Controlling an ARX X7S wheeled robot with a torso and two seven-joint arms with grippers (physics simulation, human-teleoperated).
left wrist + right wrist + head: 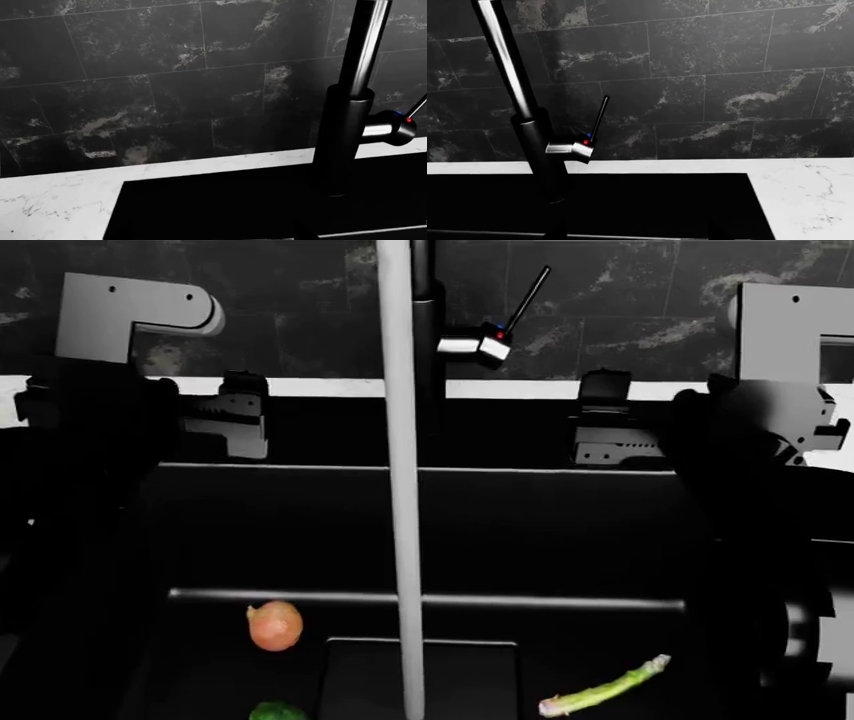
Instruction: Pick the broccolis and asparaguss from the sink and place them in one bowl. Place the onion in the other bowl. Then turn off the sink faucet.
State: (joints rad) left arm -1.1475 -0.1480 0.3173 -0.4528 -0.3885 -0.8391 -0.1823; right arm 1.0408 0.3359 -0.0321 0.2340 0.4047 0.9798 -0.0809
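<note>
In the head view the black sink (534, 530) holds an orange-tan onion (274, 625), a pale green asparagus (603, 688) lying slantwise, and a dark green broccoli (276, 711) cut off by the frame edge. The sink faucet (424, 300) stands at the back with its thin lever (527, 295) raised, and a white water stream (400, 490) falls into the basin. My left gripper (230, 410) and right gripper (611, 415) hover over the sink's back rim, either side of the faucet and well above the vegetables. Their jaws are in plain view. Both bowls are out of view.
Dark marbled wall tiles (694, 75) rise behind the sink. A white marble countertop (53, 200) flanks the basin on the left and also on the right (800, 190). The faucet column (347, 125) stands close to the left wrist camera, and its lever (599, 117) shows beside the column (537, 140).
</note>
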